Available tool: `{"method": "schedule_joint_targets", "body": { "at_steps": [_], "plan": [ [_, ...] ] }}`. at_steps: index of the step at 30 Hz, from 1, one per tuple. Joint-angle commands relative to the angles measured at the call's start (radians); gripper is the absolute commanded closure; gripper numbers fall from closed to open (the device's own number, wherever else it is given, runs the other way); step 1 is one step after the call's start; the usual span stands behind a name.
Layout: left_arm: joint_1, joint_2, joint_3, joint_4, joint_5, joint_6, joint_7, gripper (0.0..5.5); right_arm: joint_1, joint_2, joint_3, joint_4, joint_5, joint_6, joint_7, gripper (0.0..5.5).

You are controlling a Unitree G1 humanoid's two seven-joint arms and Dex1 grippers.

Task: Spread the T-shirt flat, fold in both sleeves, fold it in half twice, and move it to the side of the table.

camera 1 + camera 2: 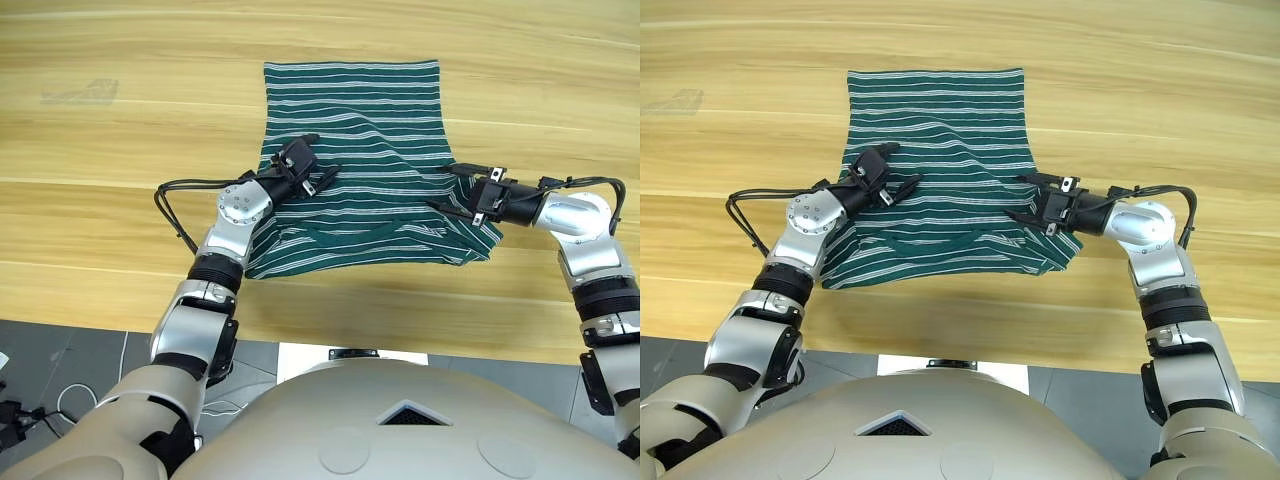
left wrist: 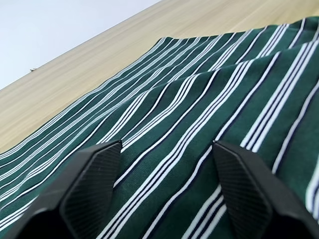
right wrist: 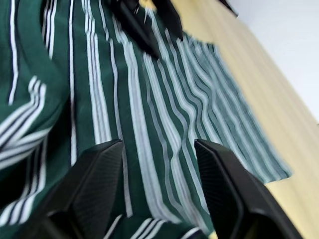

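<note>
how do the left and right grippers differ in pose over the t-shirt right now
The left gripper angles toward the far hem, over the left part of the T-shirt; the right gripper points sideways across it from the right edge. The cloth by the left gripper lies fairly smooth; by the right gripper, near the front right corner, it is bunched. Both are open, fingers spread over the stripes, clamping nothing.

Table [image 1: 120,200]: light wood laid in long grain boards, evenly lit, with a faint sheen. Below its near edge is a grey tiled floor [image 1: 90,350], with loose cables [image 1: 20,412] at the left. Beyond the far edge stands a plain pale wall [image 2: 50,30].
</note>
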Motion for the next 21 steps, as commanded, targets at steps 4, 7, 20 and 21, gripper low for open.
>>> {"method": "schedule_joint_targets", "body": {
  "at_steps": [4,7,20,21],
  "plan": [
    [0.046,0.000,-0.037,0.049,0.042,0.058,-0.024,2.13,0.105,-0.001,0.042,-0.099,-0.004,-0.017,0.037,2.84],
    [0.035,-0.008,-0.038,0.057,0.043,0.058,-0.020,2.13,0.116,-0.008,0.040,-0.121,-0.007,-0.013,0.040,2.84],
    [-0.004,-0.012,-0.046,0.109,0.052,0.046,-0.022,2.13,0.274,-0.067,0.102,-0.372,0.006,0.033,0.111,2.84],
    [-0.012,-0.014,-0.048,0.110,0.053,0.049,-0.023,2.13,0.310,-0.078,0.115,-0.397,0.000,0.036,0.115,2.84]
  ]
}}
